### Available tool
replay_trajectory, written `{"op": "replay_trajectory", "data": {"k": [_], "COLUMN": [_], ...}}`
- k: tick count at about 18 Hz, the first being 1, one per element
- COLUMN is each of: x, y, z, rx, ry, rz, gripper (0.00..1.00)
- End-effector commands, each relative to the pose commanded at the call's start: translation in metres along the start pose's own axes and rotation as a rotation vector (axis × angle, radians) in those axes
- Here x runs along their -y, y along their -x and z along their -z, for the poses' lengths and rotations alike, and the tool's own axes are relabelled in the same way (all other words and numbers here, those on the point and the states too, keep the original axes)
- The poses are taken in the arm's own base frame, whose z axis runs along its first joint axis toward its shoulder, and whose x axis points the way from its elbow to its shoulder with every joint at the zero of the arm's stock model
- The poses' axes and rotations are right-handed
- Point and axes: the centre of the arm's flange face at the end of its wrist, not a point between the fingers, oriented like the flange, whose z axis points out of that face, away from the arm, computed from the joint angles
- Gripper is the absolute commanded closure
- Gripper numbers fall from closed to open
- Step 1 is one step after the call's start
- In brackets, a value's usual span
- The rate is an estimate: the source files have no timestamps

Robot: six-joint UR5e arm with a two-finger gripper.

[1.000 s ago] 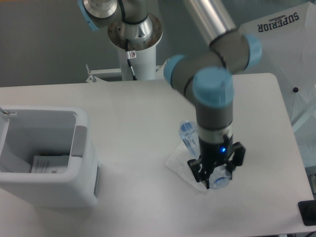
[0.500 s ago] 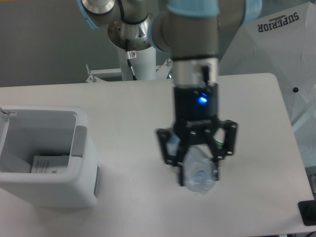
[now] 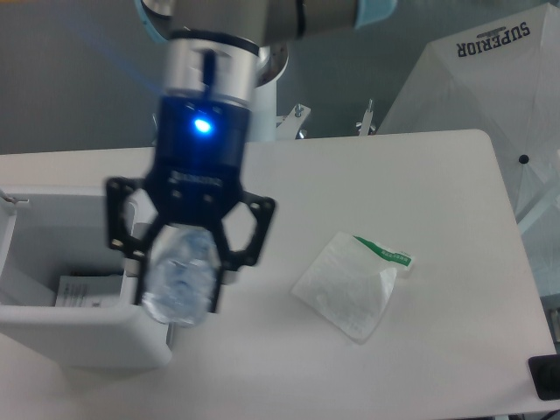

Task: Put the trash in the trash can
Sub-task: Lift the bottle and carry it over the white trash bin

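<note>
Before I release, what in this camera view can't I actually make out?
- Right wall of the trash can: hidden behind the pincer and the bottle.
- Bottle's cap and label: motion blur.
- Whether the bottle is inside the rim line: one view, no depth.
- Paper in the can: print too small.
- Black object: cut off at right edge.

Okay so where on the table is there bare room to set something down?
Bare table lies behind the plastic bag, and along the front edge between trash can and bag. It is crowded at the can's right rim, where the gripper holds the bottle.
</note>
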Motion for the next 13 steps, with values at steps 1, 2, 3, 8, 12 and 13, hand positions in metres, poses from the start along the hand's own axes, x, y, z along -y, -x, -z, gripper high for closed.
{"op": "replay_trajectory", "data": {"k": [1,2,3,8,12,13], "x": [-0.001,-0.003,-0.005,-0.039,-0.060,-0.066], "y": [-0.010,-0.023,-0.031,-0.073,-0.089,-0.089], "z": [-0.003,-0.006,-0.010,-0.049,-0.061,-0.064], "rx": [-0.013,-0.032,-0.044,-0.111,-0.131,-0.132], "ry": [0.002,0.007,0.013,0.094,0.140,0.152], "rz": [-0.007,-0.019,-0.022,-0.034,-0.005,-0.002], "gripper": [0.37,0.37,0.37,0.37,0.36,0.36]}}
